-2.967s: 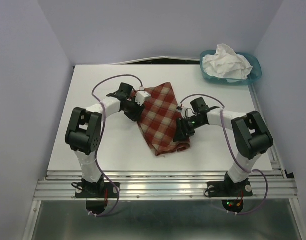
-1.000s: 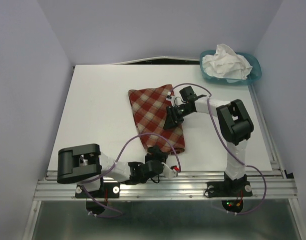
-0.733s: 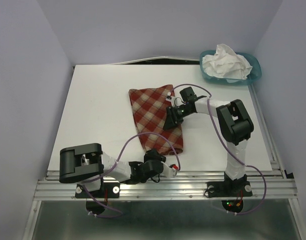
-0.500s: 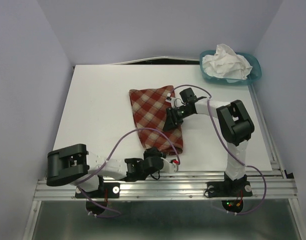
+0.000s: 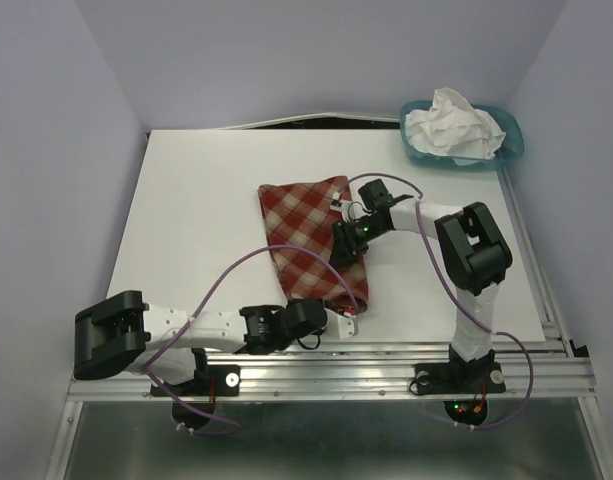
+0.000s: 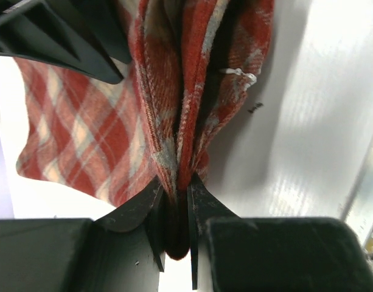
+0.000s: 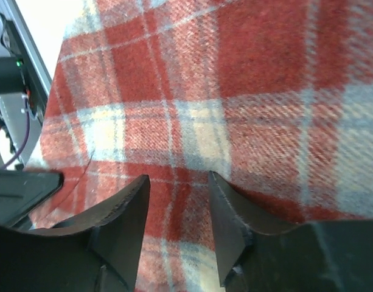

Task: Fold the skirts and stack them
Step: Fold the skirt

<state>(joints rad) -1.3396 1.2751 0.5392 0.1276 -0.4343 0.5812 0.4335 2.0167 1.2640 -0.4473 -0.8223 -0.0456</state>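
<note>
A: Why is the left gripper clamped?
B: Its jaws pinch the plaid skirt by its near hem, likely to fold it over.
A: The right gripper?
B: Jaws spread, cloth flat beneath, probably pinning it. The white skirt sits far beyond, in the basket.
</note>
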